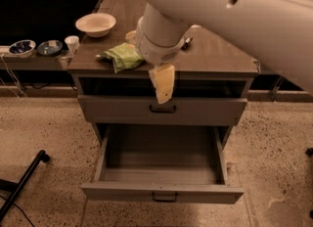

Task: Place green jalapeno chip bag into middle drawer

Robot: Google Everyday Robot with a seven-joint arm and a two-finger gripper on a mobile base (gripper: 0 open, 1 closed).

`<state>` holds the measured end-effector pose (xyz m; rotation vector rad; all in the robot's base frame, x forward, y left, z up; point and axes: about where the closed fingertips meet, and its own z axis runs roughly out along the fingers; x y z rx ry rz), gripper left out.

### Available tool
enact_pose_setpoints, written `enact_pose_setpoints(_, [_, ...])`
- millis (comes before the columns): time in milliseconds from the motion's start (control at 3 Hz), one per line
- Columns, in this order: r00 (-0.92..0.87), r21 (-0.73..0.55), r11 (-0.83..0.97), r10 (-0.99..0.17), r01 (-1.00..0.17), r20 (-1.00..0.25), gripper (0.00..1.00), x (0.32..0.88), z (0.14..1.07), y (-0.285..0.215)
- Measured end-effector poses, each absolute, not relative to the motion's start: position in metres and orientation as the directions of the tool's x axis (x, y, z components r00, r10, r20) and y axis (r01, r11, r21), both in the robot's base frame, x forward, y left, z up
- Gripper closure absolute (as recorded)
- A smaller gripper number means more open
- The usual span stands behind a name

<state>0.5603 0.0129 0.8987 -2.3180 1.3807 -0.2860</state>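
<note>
The green jalapeno chip bag lies on the cabinet top, left of centre; its right part is hidden behind my wrist. My gripper hangs just right of the bag, its cream tip reaching down over the cabinet's front edge, with nothing seen in it. The middle drawer is pulled out below and its inside looks empty. The like drawer front above it is shut. My large white arm fills the upper right of the view.
A cream bowl stands at the back left of the top. A small dark packet peeks out behind my wrist. Two small bowls and a cup sit on a low shelf at left. A black pole lies on the floor.
</note>
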Motion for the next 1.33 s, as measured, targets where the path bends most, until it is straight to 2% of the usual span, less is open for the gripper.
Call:
enact_pose_setpoints(667, [0.525, -0.461, -0.428, -0.845, -0.777, -0.101, 0.00, 0.598, 0.854, 0.057])
enact_pose_setpoints(1333, [0.488, -0.435, -0.352, -0.834, -0.829, -0.257, 0.00, 0.647, 0.837, 0.075])
